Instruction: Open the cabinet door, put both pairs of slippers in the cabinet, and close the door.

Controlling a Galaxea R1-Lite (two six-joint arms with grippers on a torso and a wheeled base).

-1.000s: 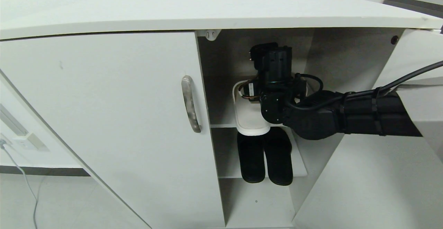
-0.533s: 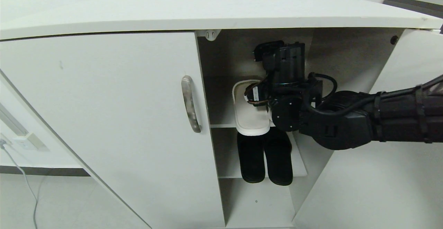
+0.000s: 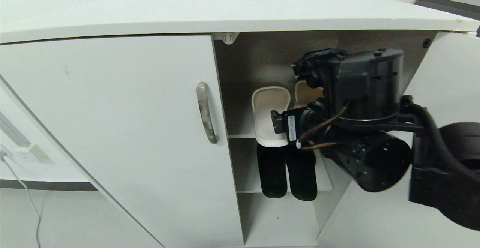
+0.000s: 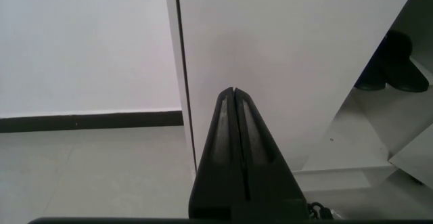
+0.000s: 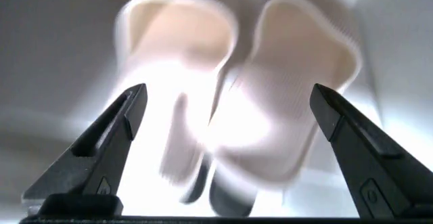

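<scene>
A white pair of slippers (image 3: 270, 113) lies on the cabinet's upper shelf, heels overhanging the shelf edge; in the right wrist view the pair (image 5: 298, 95) is just beyond the fingers. A black pair (image 3: 287, 173) lies on the shelf below and shows in the left wrist view (image 4: 396, 65). My right gripper (image 3: 313, 66) hangs in the open compartment in front of the white pair, open (image 5: 228, 92) with nothing between its fingers. The right cabinet door (image 3: 375, 218) stands swung open. My left gripper (image 4: 233, 92) is shut and empty, low beside the cabinet near the floor.
The left cabinet door (image 3: 112, 128) is closed, with a metal handle (image 3: 206, 113). The cabinet top (image 3: 225, 11) overhangs the opening. A wall socket and cable (image 3: 22, 154) are at the far left. Grey floor (image 4: 88, 170) lies to the left of the cabinet.
My right arm has drawn back out of the upper shelf toward the camera and to the right. The white slippers stay on the shelf, and the second one has come into sight.
</scene>
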